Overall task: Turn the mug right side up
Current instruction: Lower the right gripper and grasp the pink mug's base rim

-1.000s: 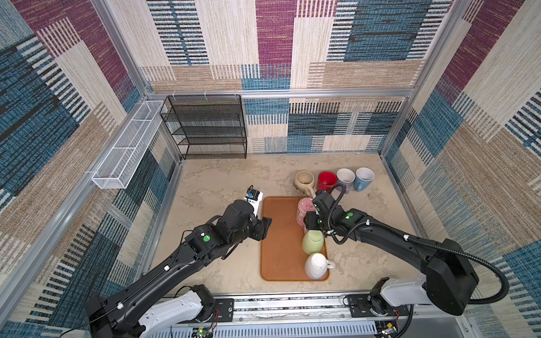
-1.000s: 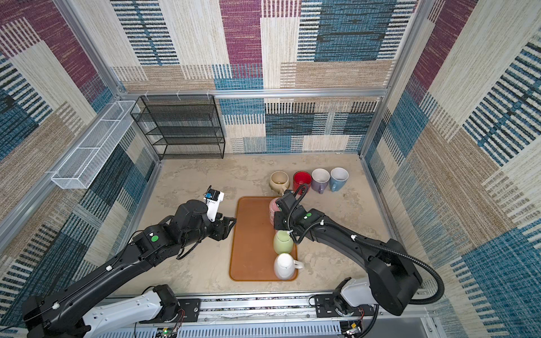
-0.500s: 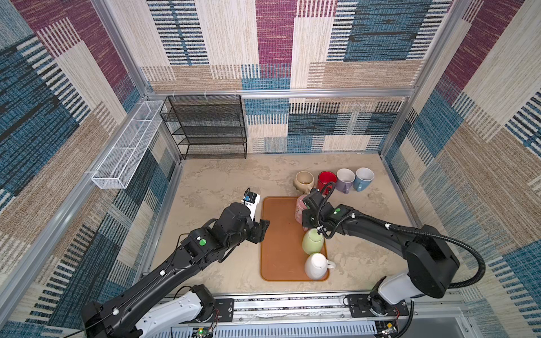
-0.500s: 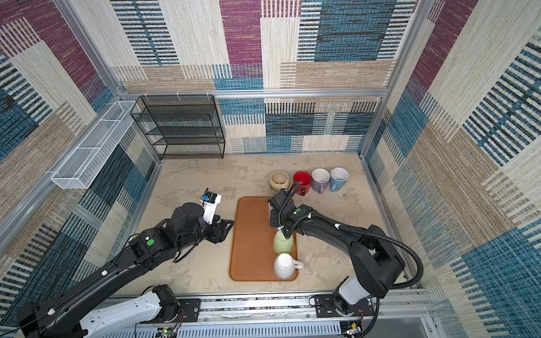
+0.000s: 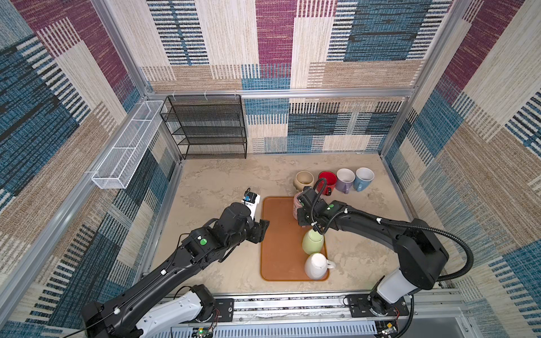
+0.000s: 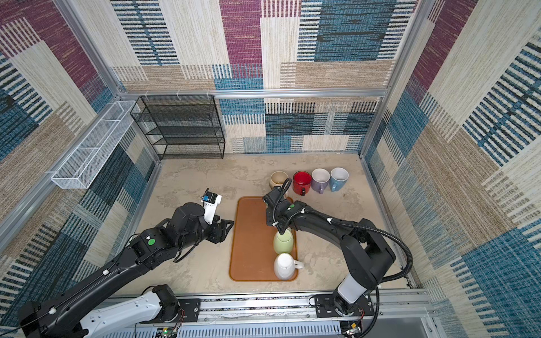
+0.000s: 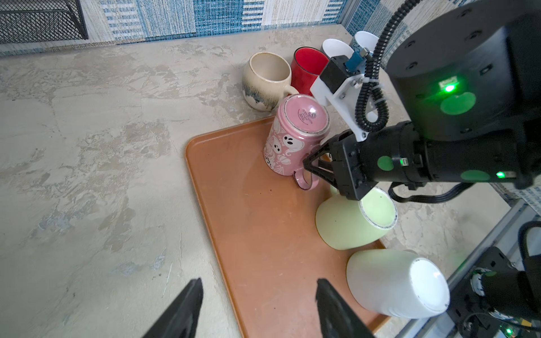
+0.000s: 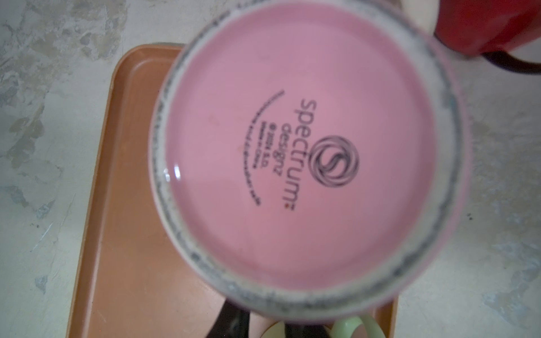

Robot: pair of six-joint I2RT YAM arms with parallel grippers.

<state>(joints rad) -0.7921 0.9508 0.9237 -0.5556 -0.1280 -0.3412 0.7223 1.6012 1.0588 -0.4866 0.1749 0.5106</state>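
Pink mug (image 7: pixel 292 137): stood bottom up on the far right corner of the tray (image 5: pixel 278 234), with its rim down on the tray. White ghost figures are seen on its side. A maker's mark is printed on the upturned base. The handle is turned toward the near side.
Right fingers (image 7: pixel 314 159): set at the pink mug's handle, reaching in from the near right, with the tips at the top of the handle loop. They are seen side-on in the left wrist view and are largely hidden under the mug's base in the right wrist view. They are clamped on the handle.
Left fingers (image 7: pixel 190 307): held apart with nothing between them, over the left edge of the tray, well apart from the pink mug.
Green mug (image 5: pixel 312 241): placed bottom up on the tray along its right edge, just on the near side of the pink mug. The right arm's wrist is seen above it.
White mug (image 5: pixel 316 265): placed bottom up on the near right corner of the tray, just beside the green mug, with its handle pointed right.
Upright mugs: lined up on the desk (image 5: pixel 219 181) beyond the tray's far right corner. From left to right they are the beige mug (image 5: pixel 304 179), red mug (image 5: pixel 327 180), lilac mug (image 5: pixel 345 179) and blue mug (image 5: pixel 364 177). The beige mug is found just beside the pink mug.
Black wire rack (image 5: pixel 209 128): stood against the far wall, at the left.
White wire basket (image 5: pixel 126 146): hung on the left wall.
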